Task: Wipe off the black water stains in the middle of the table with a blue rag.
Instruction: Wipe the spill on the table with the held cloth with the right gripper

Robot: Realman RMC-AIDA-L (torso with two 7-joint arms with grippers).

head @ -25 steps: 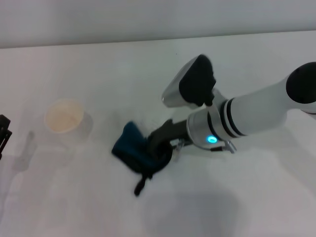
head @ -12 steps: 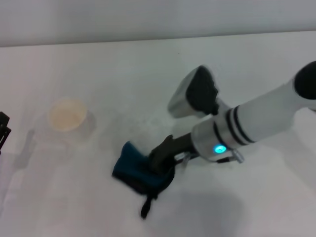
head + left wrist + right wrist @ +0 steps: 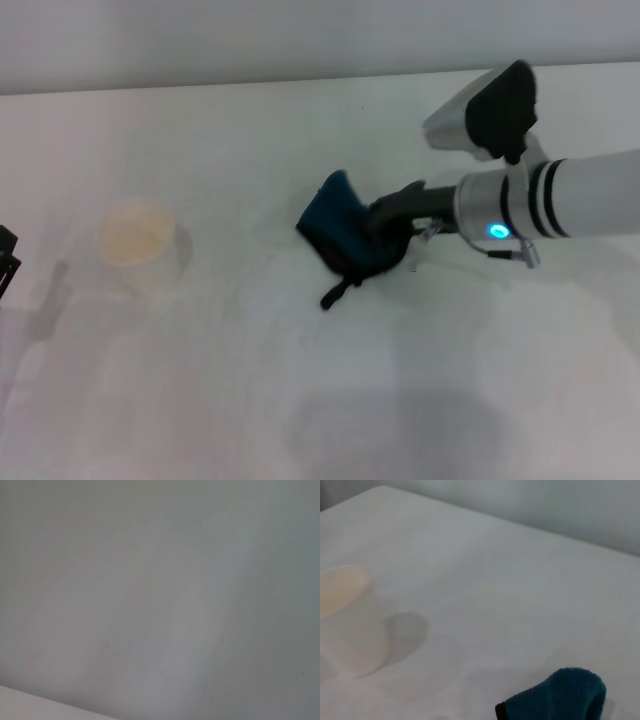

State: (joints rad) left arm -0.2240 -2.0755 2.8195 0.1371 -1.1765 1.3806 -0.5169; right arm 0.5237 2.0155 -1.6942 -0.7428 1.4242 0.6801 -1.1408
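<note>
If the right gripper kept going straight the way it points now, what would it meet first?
Beyond the blue rag it holds, the right gripper points toward the robot's left across bare table. The white paper cup lies roughly that way, perhaps slightly off line.

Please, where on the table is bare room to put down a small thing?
Bare table lies along the near edge, below the cup and the rag, and between those two. Behind them, toward the far edge, is bare too. It is crowded only where the right gripper holds the rag. The left gripper sits at the left edge.
</note>
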